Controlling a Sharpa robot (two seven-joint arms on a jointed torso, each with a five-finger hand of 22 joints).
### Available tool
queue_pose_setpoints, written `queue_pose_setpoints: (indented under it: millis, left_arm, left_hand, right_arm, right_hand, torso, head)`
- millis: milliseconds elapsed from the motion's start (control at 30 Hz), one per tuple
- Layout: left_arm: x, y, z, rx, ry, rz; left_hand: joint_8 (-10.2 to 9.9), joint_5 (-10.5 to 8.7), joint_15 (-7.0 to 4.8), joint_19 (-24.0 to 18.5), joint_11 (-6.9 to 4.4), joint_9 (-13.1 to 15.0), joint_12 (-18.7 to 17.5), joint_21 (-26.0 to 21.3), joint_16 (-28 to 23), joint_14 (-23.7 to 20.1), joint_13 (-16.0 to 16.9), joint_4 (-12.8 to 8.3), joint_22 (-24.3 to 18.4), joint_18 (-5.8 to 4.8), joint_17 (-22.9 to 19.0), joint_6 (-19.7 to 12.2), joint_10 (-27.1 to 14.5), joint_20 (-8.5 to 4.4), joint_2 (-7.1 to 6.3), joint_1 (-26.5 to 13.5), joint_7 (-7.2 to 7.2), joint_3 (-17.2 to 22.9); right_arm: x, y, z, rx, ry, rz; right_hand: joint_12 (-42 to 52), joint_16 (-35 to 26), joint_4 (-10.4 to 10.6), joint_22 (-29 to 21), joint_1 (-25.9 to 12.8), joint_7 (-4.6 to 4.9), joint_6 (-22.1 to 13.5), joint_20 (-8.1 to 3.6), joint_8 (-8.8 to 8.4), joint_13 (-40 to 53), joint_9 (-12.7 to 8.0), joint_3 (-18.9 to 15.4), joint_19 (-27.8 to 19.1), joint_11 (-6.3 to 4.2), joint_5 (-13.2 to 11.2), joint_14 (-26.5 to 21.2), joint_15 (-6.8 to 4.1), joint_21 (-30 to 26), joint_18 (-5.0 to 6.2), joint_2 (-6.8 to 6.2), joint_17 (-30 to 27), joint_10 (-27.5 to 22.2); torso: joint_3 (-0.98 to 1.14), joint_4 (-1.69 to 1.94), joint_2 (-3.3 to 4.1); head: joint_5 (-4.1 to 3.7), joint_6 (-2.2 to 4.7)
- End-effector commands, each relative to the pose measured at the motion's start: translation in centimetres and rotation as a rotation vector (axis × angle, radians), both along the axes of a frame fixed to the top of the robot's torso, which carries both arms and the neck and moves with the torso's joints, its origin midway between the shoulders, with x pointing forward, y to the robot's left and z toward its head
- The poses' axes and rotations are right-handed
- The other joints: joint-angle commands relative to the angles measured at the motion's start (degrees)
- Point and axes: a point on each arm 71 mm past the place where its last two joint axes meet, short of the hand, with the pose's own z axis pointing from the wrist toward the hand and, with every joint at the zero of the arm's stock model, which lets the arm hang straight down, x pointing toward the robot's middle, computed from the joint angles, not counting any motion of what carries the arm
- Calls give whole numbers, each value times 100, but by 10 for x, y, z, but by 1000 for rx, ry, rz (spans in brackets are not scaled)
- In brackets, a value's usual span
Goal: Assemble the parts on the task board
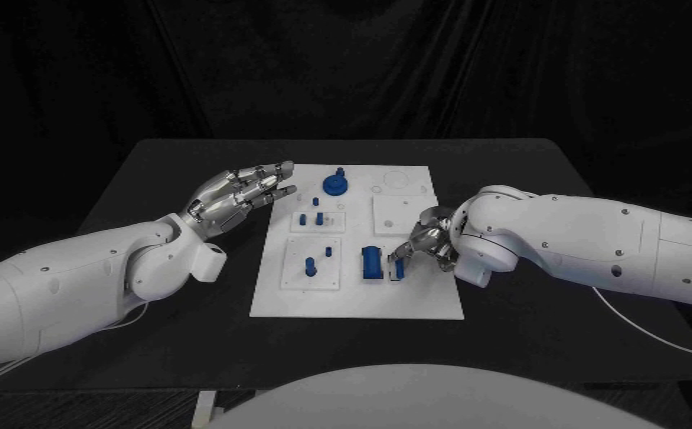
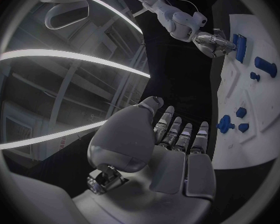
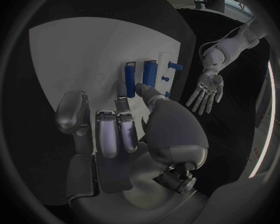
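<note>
- Black cloth hangs behind my black desk (image 1: 173, 164), and the white board (image 1: 418, 301) lies flat in its middle, long side running away from me.
- On the board I see raised panels carrying small blue parts.
- At the far end stands a round blue part with a knob (image 1: 335, 185); in the left wrist view it reads as a disc with a stub (image 2: 224, 124).
- Just nearer me lie two small blue pegs (image 1: 310, 218), apart from each other, on an oblong panel.
- On the near left panel a short blue pin (image 1: 310, 268) stands upright, with a tiny blue dot beside it.
- Right of it sits a long blue block (image 1: 371, 262), rounded at the ends; the right wrist view shows it as a bar (image 3: 150, 73).
- A second, slimmer blue bar (image 3: 130, 81) lies parallel to it, just beside it on the board's near right part.
- My right hand (image 1: 430, 241) is over the board's right edge, fingers (image 3: 144, 89) bent down; one fingertip touches the end of the slim bar. I cannot tell whether it actually grips the bar.
- My left hand (image 1: 245, 192) hovers off the board's left edge, near the far corner, fingers (image 2: 180, 134) stretched, slightly apart, holding nothing.
- On the far right of the board I make out a white ring (image 1: 395, 182), hardly distinct from the plate.
</note>
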Motion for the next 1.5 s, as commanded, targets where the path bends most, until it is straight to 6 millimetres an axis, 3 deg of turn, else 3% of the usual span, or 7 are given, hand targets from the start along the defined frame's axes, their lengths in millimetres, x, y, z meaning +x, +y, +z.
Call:
queue_pose_setpoints:
  millis: [33,467,567,767,833,1200,1500]
  left_arm:
    - [-1,-2,0,-16,1,-15]
    - [-1,-2,-1,-10,14,-22]
    - [-1,-2,-1,-9,16,-24]
    - [-2,-2,-2,-8,22,-29]
    - [-2,-3,-2,-8,24,-31]
    - [-2,-2,-4,-6,32,-36]
    - [-2,-3,-4,-5,38,-42]
  left_hand:
    - [46,106,42,68,50,47,92,67,126,45,75,8,101,213,23,-23,-31,3,-24,90,8,153]
    - [47,106,55,75,56,48,86,70,133,51,74,6,104,205,24,-17,-32,4,-23,91,14,162]
    - [48,107,57,77,58,48,86,71,133,52,74,5,105,203,24,-15,-32,4,-23,92,16,164]
    - [48,108,68,79,63,48,82,72,137,55,73,0,104,196,25,-17,-33,5,-23,95,20,173]
    - [48,109,77,81,66,48,82,73,141,59,73,-4,104,190,26,-18,-32,5,-23,98,23,181]
    - [48,110,86,84,68,48,81,75,147,64,73,-8,105,184,27,-18,-32,5,-23,100,26,188]
    - [49,110,109,90,75,49,79,77,157,73,72,-18,105,166,28,-11,-32,6,-22,106,33,208]
  right_arm:
    - [-1,2,-1,4,0,-5]
    - [-2,6,-3,-3,21,17]
    - [-2,7,-3,-6,25,21]
    - [-3,7,-4,-10,35,31]
    - [-3,7,-4,-10,37,33]
    - [-2,7,-5,-11,37,31]
    - [-2,5,-5,-12,32,22]
  right_hand:
    - [95,-54,-104,868,-76,-84,-162,-11,154,1523,292,560,6,-106,40,476,-137,-68,314,67,701,638]
    - [95,-69,-64,857,-150,-82,-202,-8,164,1523,307,561,-7,-104,-61,468,-135,-113,322,66,667,638]
    - [95,-72,-22,852,-210,-74,-252,-3,165,1523,317,541,-12,-97,-375,467,-128,-133,323,68,661,638]
    - [95,-76,19,844,-266,-53,-316,11,177,1523,334,388,-19,-79,-674,466,-114,-170,327,4,652,638]
    - [95,-75,114,845,-346,-42,-339,20,197,1523,344,232,-14,-68,-1094,467,-104,-172,326,-20,653,638]
    - [95,-75,339,848,-482,-28,-365,30,236,1523,352,-143,-4,-54,-1524,467,-93,-179,326,-45,652,638]
    - [95,-70,499,850,-580,-26,-370,32,258,1523,352,-304,3,-53,-1616,469,-92,-179,326,3,662,638]
  torso:
    - [1,-5,-3]
    - [1,-1,-2]
    - [2,0,1]
    - [0,-3,-3]
    - [1,-1,-2]
    - [-3,-2,4]
    - [3,-2,-2]
  head:
    - [19,1]
    - [65,1]
    - [67,1]
    - [86,1]
    - [83,1]
    - [94,1]
    - [103,1]
